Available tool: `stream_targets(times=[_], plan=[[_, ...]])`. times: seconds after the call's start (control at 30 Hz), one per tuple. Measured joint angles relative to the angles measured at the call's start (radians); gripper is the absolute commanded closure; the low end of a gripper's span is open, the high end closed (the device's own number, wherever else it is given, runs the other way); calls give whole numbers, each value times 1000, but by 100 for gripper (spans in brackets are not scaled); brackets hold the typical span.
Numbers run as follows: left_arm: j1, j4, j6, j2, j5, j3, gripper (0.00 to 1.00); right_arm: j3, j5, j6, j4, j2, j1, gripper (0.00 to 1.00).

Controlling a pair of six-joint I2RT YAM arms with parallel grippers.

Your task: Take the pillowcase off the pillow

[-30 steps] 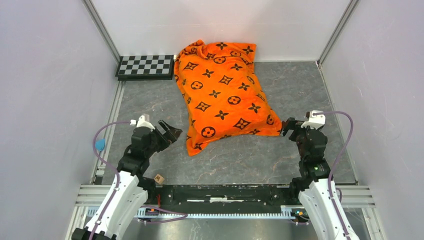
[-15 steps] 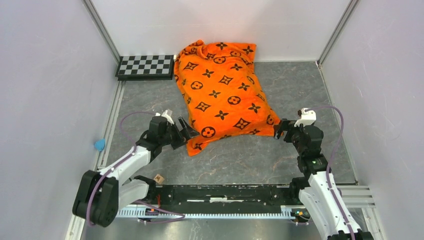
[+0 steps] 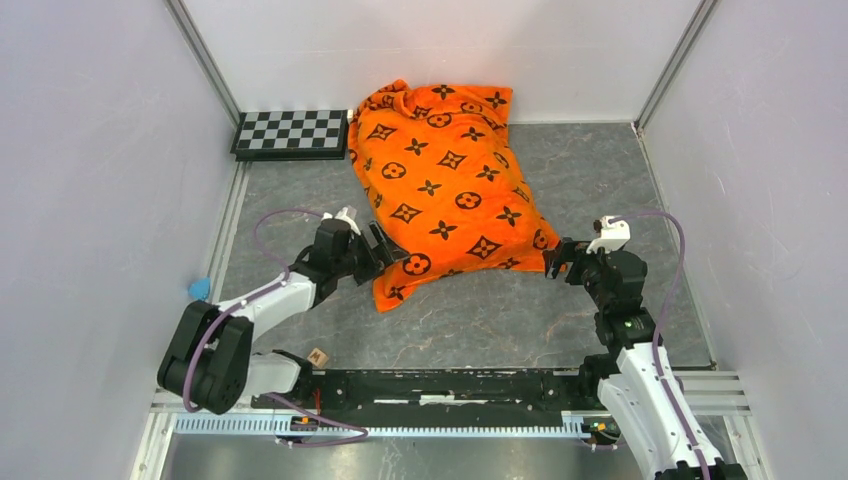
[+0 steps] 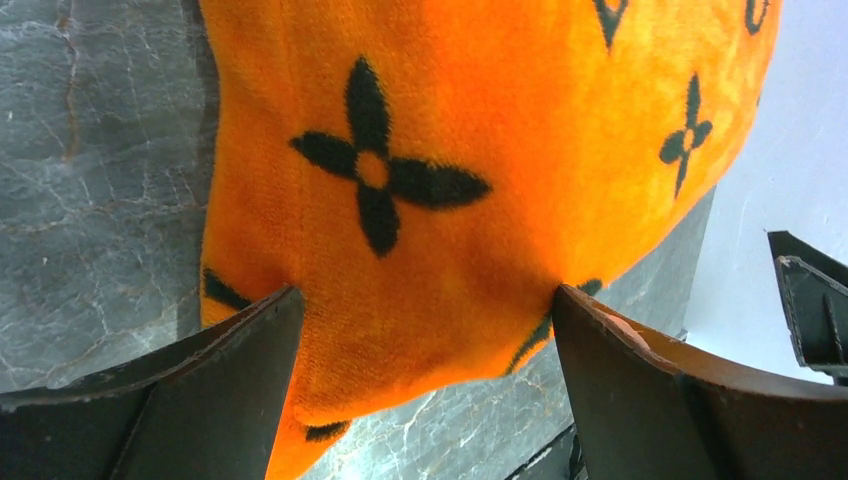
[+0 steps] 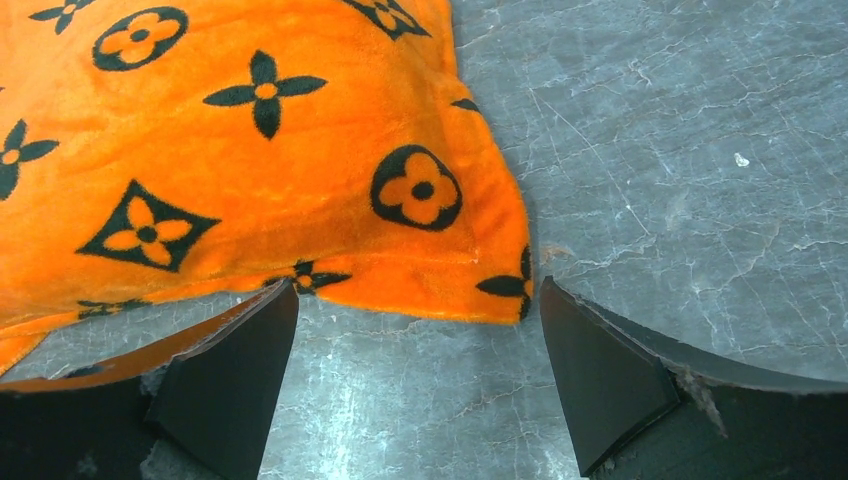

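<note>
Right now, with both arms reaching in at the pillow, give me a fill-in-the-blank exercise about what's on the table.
1. The pillowcase is bright ____ with black motifs.
2. The left gripper straddles the pillowcase's near left corner with its jaws ____.
3. The right gripper, also open, faces the pillowcase's near ____ corner.
4. On the table, the checkerboard lies in the far ____ corner.

Missing words: orange; open; right; left.
</note>
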Motion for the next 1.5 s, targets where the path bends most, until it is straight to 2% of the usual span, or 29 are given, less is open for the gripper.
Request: stream_targets(times=[0.1, 0.13, 0.17, 0.2, 0.23, 0.27, 0.3, 0.33, 0.37, 0.47, 0.57, 0.7, 0.9, 1.03, 1.2, 1.23, 1.37, 1.43, 1.5], plan=[[-4, 24, -6, 53, -1, 12, 1, 0, -9, 0, 2, 6, 0, 3], [-5, 32, -8, 85, -1, 23, 7, 0, -11, 4, 2, 8, 0, 3], [-5, 43, -11, 116, 0, 33, 16, 0, -13, 8, 2, 8, 0, 2], [-6, 56, -16, 149, 5, 43, 29, 0, -16, 11, 2, 8, 0, 3], [-6, 74, -22, 179, 13, 50, 45, 0, -19, 15, 2, 8, 0, 3], [-6, 92, -31, 200, 26, 52, 65, 0, -24, 17, 2, 8, 0, 3], [-6, 116, -37, 220, 42, 52, 78, 0, -29, 20, 2, 9, 0, 3], [-6, 138, -42, 230, 64, 52, 86, 0, -34, 23, 1, 10, 0, 3], [-6, 157, -42, 232, 80, 52, 89, 0, -41, 26, 1, 11, 0, 3], [-10, 184, -40, 219, 111, 52, 91, 0, -76, 34, -1, 24, 0, 3], [-43, 172, -40, 158, 103, 43, 92, 0, -196, 44, 13, 58, 0, 3], [-137, 105, -27, -2, 63, 51, 91, 0, -316, 61, 37, 125, 11, 3], [-172, -12, -2, -147, 45, 92, 93, 16, -375, 45, 34, 161, 98, 2], [-172, -77, 3, -147, 47, 119, 92, 101, -315, 11, 33, 165, 251, 3], [-172, -116, 7, -152, 41, 132, 93, 182, -244, -12, 87, 170, 320, 3], [-171, -126, 10, -157, 37, 132, 94, 202, -203, -28, 79, 174, 324, 3], [-171, -177, 31, -201, 21, 132, 98, 245, 141, -97, 45, 140, 329, 3], [-171, -203, 42, -228, 13, 132, 98, 244, 233, -134, 20, 93, 326, 2], [-167, -229, 47, -256, -1, 132, 98, 233, 260, -166, 30, 29, 325, 3]])
